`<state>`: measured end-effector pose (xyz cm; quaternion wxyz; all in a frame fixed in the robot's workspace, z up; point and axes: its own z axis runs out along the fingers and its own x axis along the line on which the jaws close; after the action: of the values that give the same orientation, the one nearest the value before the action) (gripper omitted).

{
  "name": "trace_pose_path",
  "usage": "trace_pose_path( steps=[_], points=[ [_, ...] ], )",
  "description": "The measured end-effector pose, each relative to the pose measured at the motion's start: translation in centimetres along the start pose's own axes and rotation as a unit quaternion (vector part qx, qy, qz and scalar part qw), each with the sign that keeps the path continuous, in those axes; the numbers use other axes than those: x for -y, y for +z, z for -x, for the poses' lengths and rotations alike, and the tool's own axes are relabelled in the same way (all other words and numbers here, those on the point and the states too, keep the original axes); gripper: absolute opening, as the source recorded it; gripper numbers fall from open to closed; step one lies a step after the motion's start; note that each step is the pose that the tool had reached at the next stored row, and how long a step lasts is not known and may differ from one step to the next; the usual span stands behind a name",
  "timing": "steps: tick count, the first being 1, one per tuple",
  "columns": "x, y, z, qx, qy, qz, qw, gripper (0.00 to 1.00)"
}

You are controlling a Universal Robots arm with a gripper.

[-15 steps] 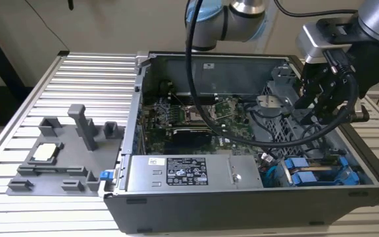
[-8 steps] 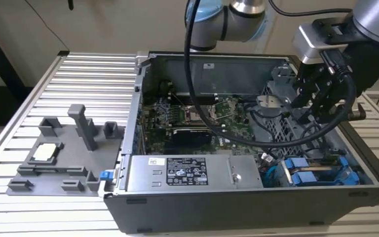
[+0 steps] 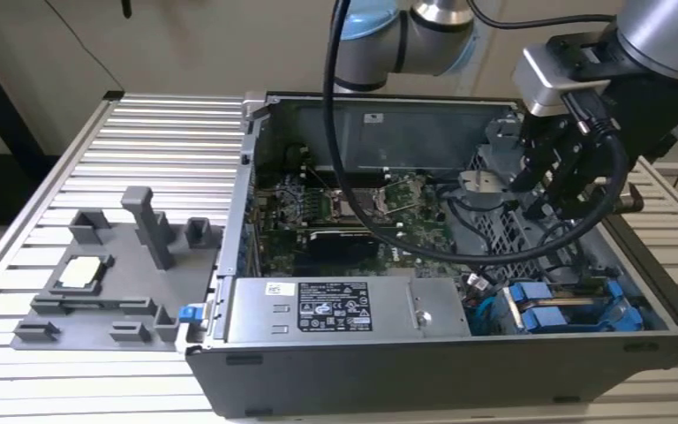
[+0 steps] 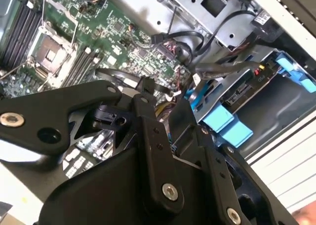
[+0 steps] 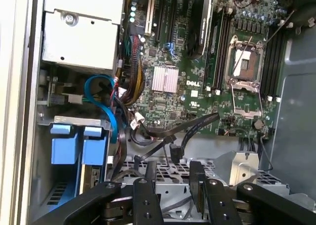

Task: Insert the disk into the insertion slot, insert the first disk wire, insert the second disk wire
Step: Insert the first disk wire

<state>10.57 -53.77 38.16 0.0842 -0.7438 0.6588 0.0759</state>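
First wrist view: noted gripper point(image 5: 173, 168) nearest the lens, fingers spread, nothing pinched, linkage cut off by the frame. Found disk point(image 5: 94, 153) sitting in insertion slot point(image 5: 61, 188), body mostly hidden behind its blue tabs. Second wrist view: seen linkage masking much of motherboard point(image 4: 118, 27); fingertips hard to make out. Exterior view: located slot at four o'clock of case point(image 3: 433, 375), tight against near wall; observed robot cable point(image 3: 433, 252) partly hiding gripper; open room above motherboard at ten o'clock.

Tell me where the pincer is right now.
In the exterior view, the pincer hangs inside the computer case on the exterior view's right, over the grey drive cage, near the motherboard.
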Motion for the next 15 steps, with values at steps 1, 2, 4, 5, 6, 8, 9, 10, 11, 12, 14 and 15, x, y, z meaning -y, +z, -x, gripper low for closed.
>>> trace_pose_path(
  steps=[1,2,4,5,6,8,9,10,11,12,14,15],
  points=[
    [-0.19,0.05,0.05,0.0,0.0,0.0,1.0,0.4],
    [-0.36,0.09,0.08,0.0,-0.001,-0.0001,1.0,0.4],
    [-0.71,0.14,0.16,0.0,-0.001,-0.0001,1.0,0.4],
    [-0.85,0.18,0.17,0.0001,-0.001,-0.0001,1.0,0.4],
    [-0.97,0.22,0.18,0.0001,-0.001,-0.0001,1.0,0.4],
    [-1.07,0.26,0.18,0.0001,-0.001,-0.0001,1.0,0.4],
    [-1.07,0.25,0.19,0.0,-0.001,0.0,1.0,0.4],
    [-1.07,0.25,0.19,0.0,-0.001,0.0,1.0,0.4],
    [-1.07,0.25,0.19,0.0,-0.001,0.0,1.0,0.4],
    [-1.07,0.25,0.19,0.0,-0.001,0.0,1.0,0.4],
    [-1.07,0.25,0.19,0.0,-0.001,0.0,1.0,0.38],
    [-1.07,0.25,0.19,0.0,-0.001,0.0001,1.0,0.38]
  ],
)
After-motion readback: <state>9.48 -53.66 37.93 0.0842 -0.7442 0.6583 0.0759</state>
